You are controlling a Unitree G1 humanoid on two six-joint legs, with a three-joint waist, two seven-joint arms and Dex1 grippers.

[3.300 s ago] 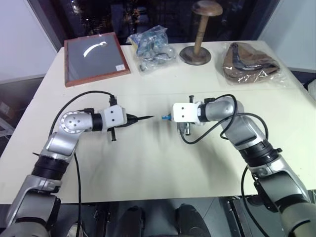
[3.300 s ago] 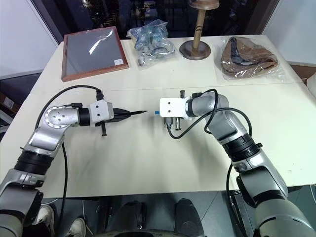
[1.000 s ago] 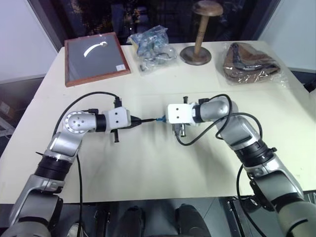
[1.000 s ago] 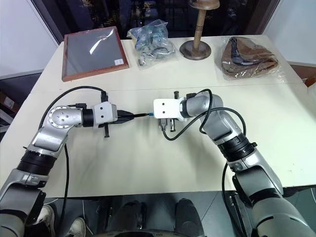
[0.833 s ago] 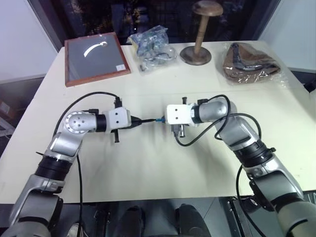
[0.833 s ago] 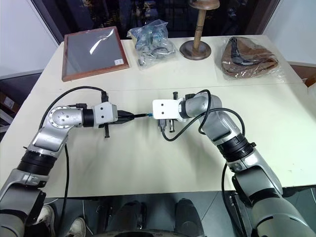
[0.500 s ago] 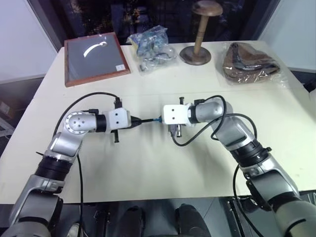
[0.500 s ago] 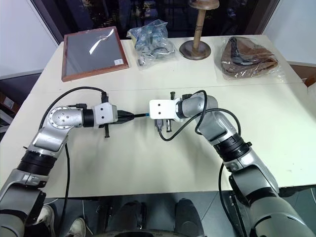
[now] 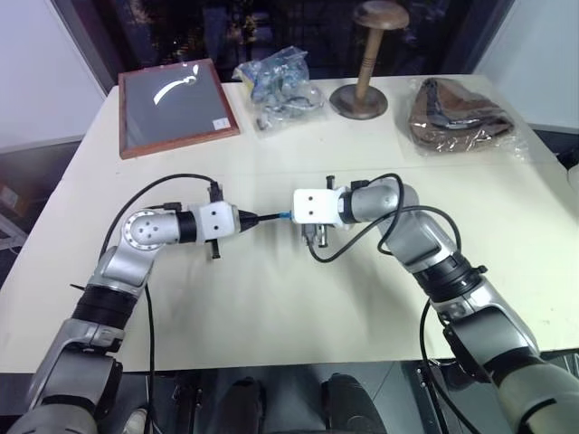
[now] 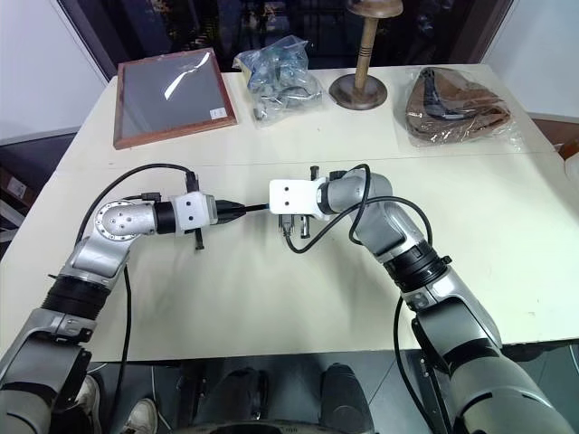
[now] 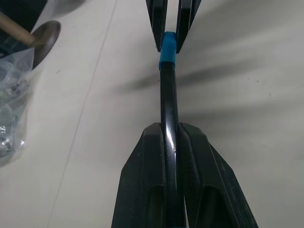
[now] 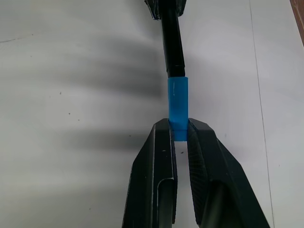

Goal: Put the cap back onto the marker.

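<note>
Over the middle of the table my two grippers meet tip to tip. My left gripper [image 11: 171, 127] is shut on the black marker [image 11: 167, 95], which points level toward the right arm. My right gripper [image 12: 178, 128] is shut on the back end of the light-blue cap [image 12: 178, 104]. The cap's open end sits over the marker's tip, which is hidden inside it. In the left eye view the marker [image 9: 265, 217] and the cap [image 9: 284, 215] form one straight line between the two grippers, a little above the table.
Along the table's far edge lie a wood-framed dark board [image 9: 174, 104], a clear bag of small parts [image 9: 279, 83], a wooden stand [image 9: 362, 90] and a bagged brown item [image 9: 457, 113]. The cream table [image 9: 271, 307] stretches toward me.
My right gripper has moved left with the cap, sliding it onto the marker's tip. The left gripper has held the marker in place.
</note>
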